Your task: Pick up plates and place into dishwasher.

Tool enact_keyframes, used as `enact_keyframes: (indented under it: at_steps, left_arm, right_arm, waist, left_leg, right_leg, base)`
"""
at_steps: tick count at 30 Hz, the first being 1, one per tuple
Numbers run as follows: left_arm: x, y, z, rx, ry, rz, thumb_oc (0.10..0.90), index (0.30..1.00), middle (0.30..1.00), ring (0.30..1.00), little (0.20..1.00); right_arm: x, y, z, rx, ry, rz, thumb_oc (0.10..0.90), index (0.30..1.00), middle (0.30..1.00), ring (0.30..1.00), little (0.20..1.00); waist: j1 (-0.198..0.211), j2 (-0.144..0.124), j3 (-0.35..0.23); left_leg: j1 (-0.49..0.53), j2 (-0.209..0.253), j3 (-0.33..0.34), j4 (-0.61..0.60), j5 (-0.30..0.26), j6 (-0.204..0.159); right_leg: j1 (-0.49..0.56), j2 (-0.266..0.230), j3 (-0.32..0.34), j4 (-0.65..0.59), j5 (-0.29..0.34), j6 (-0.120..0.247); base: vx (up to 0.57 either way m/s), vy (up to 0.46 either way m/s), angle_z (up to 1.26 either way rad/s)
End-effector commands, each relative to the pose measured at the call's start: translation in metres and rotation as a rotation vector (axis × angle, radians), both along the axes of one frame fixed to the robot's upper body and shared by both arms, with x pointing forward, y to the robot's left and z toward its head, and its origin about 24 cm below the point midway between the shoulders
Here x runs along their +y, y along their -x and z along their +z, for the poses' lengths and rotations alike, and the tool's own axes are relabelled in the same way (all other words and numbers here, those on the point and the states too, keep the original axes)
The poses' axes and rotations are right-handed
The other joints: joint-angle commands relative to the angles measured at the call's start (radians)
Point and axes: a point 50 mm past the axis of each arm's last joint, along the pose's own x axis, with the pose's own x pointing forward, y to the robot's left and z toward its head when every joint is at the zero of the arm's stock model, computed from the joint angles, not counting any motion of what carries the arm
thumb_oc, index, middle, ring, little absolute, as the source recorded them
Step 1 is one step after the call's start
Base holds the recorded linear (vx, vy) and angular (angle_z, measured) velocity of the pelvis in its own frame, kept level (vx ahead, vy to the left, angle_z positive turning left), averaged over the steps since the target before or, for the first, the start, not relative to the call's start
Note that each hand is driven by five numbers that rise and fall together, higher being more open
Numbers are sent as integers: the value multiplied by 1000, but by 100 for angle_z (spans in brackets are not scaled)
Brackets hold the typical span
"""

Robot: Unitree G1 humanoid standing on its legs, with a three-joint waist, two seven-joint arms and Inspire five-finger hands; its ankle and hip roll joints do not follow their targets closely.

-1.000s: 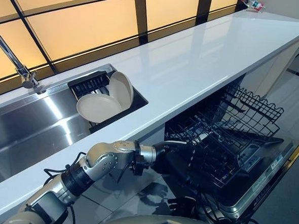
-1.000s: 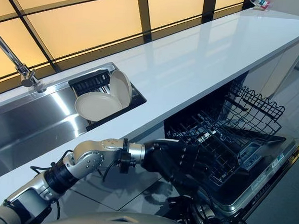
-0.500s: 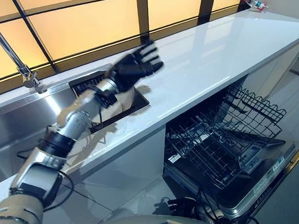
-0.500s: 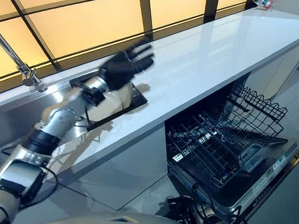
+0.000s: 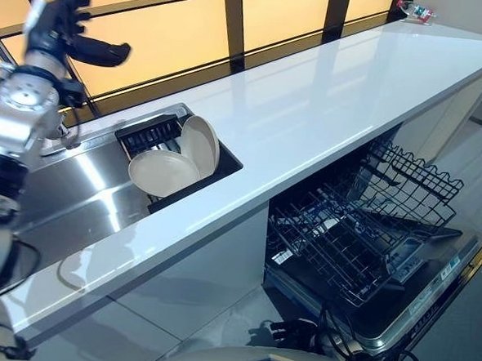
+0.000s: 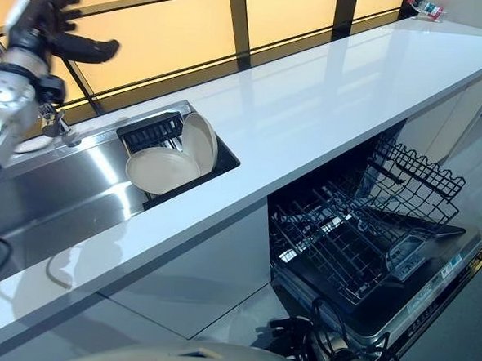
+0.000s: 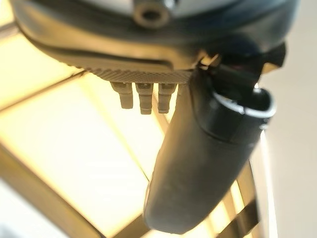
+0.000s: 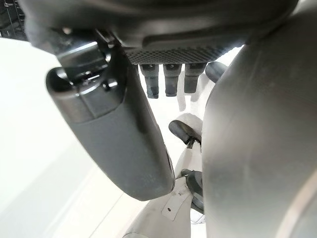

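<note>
white counter [image 5: 312, 95] runs under amber-lit window panels, with a steel sink [image 5: 68, 194] at its left end. two cream plates [image 5: 177, 159] sit in a dark rack in that sink, one lying flatter, one leaning upright behind it, neither touched. below the counter the dishwasher [image 5: 368, 245] stands open, its wire rack pulled out and bare. the left hand [image 5: 70, 31] was down by the dishwasher a second ago, swept over the plates, and is now raised high by the faucet, fingers loosely spread around nothing. so no plate was taken on this pass. the right hand [image 8: 119, 124] hangs low, thumb and fingers relaxed.
</note>
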Motion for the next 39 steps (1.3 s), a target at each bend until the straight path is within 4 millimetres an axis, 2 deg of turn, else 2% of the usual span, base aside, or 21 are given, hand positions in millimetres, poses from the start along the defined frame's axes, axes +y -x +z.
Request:
enact_keyframes:
  at_steps: [1, 4, 8, 13, 23, 33, 39]
  left_arm:
    - [-14, 24, 93, -233, -279, -50, 800, 900, 900, 900, 900]
    - [-17, 21, 88, -134, -442, -50, 800, 900, 900, 900, 900]
    - [-17, 12, 71, 30, -513, -71, 800, 900, 900, 900, 900]
    - [-8, 6, 53, 123, -475, -79, 800, 900, 900, 900, 900]
    - [26, 2, 25, 269, -441, 33, 800, 900, 900, 900, 900]
    - [56, 9, -1, 379, -390, 142, 800, 900, 900, 900, 900]
    - [62, 11, -18, 462, -310, 119, 800, 900, 900, 900, 900]
  right_arm:
    - [-5, 27, -5, 64, 0, 36, 800, 900, 900, 900, 900]
    - [-11, 33, -5, 71, 10, 50, 800, 900, 900, 900, 900]
    - [-17, 37, -5, 66, 30, 64, 800, 900, 900, 900, 900]
    - [-24, 37, -3, 43, 50, 73, 800, 900, 900, 900, 900]
    - [-42, 34, 2, 5, 95, 64, 800, 900, 900, 900, 900]
    - [-50, 25, 7, -36, 112, 61, 800, 900, 900, 900, 900]
    - [-48, 24, 7, -42, 112, 64, 800, 900, 900, 900, 900]
  waist:
    - [-35, 6, -16]
    - [-47, 11, -5]
    - [-66, 16, 11]
    - [-85, 19, 30]
    - [-115, 25, 64]
    - [-119, 29, 95]
    - [-116, 32, 100]
  left_leg:
    - [12, -92, 70, 3, -92, 69]
    - [11, -95, 74, 3, -93, 70]
    - [5, -99, 83, 3, -93, 73]
    - [-3, -103, 95, 3, -94, 77]
    - [-5, -103, 118, 3, -93, 82]
    - [-14, -107, 116, 3, -89, 84]
    - [-17, -107, 116, 3, -87, 84]
  right_leg:
    - [-10, 2, 27, 5, -12, 51]
    - [-15, 0, 33, 5, -6, 57]
    - [-29, -6, 39, 5, 3, 67]
    - [-44, -12, 47, 5, 12, 75]
    - [-59, -16, 66, 5, 22, 81]
    - [-69, -24, 72, 5, 26, 85]
    - [-72, -27, 69, 5, 26, 87]
  base:
    - [71, 80, 6]
    - [68, 93, -2]
    - [43, 88, -5]
    - [21, 79, -8]
    - [10, 67, -2]
    - [-5, 35, -3]
    - [-8, 9, 3]
